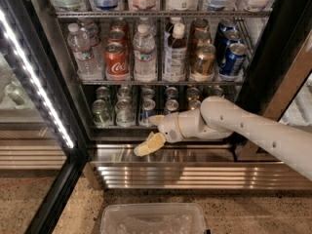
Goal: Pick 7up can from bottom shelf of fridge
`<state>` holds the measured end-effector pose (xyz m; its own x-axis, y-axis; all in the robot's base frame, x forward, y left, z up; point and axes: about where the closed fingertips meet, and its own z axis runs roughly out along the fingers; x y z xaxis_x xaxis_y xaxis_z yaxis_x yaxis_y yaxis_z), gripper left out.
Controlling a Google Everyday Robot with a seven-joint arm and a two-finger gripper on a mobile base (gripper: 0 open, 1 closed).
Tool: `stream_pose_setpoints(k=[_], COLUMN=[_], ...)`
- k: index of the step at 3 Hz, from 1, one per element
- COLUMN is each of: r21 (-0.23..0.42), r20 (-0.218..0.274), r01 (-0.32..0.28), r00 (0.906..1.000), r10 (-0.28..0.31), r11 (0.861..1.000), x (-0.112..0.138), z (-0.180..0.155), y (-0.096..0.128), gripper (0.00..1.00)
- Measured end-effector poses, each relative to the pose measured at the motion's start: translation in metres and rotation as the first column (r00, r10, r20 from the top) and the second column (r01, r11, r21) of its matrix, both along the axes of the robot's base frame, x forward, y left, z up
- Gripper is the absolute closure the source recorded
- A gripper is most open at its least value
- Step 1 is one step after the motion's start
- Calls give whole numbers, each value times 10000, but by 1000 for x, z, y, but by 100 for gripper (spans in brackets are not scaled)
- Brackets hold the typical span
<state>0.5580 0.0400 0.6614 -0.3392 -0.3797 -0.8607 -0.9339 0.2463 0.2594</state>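
The fridge [273,48] stands open, its glass door with a white LED strip [36,79] swung out to the left. The bottom shelf [114,127] is a wire rack holding rows of small cans. The 7up cans [101,113], pale silvery-green, fill the two left rows. Blue cans [147,107] stand in the middle rows and gold-brown cans [193,101] further right. My gripper [152,132] is open and empty at the shelf's front edge, in front of the blue cans and just right of the 7up rows. One finger [156,118] points up and left, the other [148,145] hangs lower.
The shelf above holds water bottles [145,57], a red cola can [116,62] and more cans. A ribbed stainless base [161,177] runs under the bottom shelf. A clear plastic bin [153,218] sits on the speckled floor in front.
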Motion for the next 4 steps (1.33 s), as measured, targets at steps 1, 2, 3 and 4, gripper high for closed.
stream_pose_setpoints(k=[1, 2, 3, 4], r21=[712, 751, 751, 265], r20=[246, 207, 207, 705], r01=[-262, -272, -272, -242], r00=[9994, 9995, 9995, 9973], r10=[245, 257, 257, 223], r11=[9971, 9968, 9968, 9994], x=[18, 19, 19, 19], z=[-11, -14, -14, -16], y=[40, 41, 41, 49], gripper=[0, 0, 19, 21])
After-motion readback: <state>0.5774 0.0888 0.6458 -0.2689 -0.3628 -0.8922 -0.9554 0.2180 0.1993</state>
